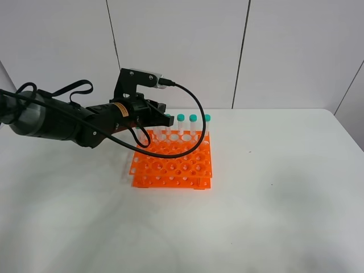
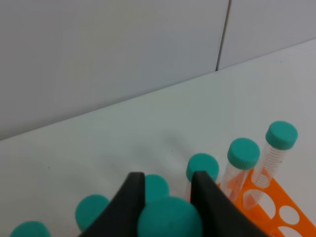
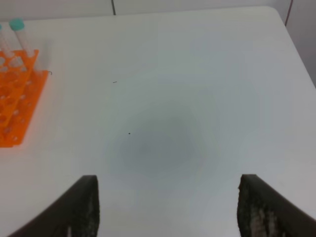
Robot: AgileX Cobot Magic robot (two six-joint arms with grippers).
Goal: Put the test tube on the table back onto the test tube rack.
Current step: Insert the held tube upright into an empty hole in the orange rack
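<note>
My left gripper (image 1: 161, 115) hangs over the back left part of the orange test tube rack (image 1: 170, 165). In the left wrist view its black fingers (image 2: 131, 202) are shut on the teal cap of a test tube (image 2: 169, 219), whose body is hidden below. Several more capped tubes (image 2: 244, 154) stand in the rack's back row (image 1: 193, 119). Over bare white table (image 3: 173, 98), my right gripper (image 3: 173, 212) is open and holds nothing. It sits off to the side of the rack (image 3: 17, 98).
The white table (image 1: 273, 199) spreads wide to the right and in front of the rack. A white panelled wall (image 1: 182, 51) rises behind it. The left arm's black cable (image 1: 196, 114) loops over the rack.
</note>
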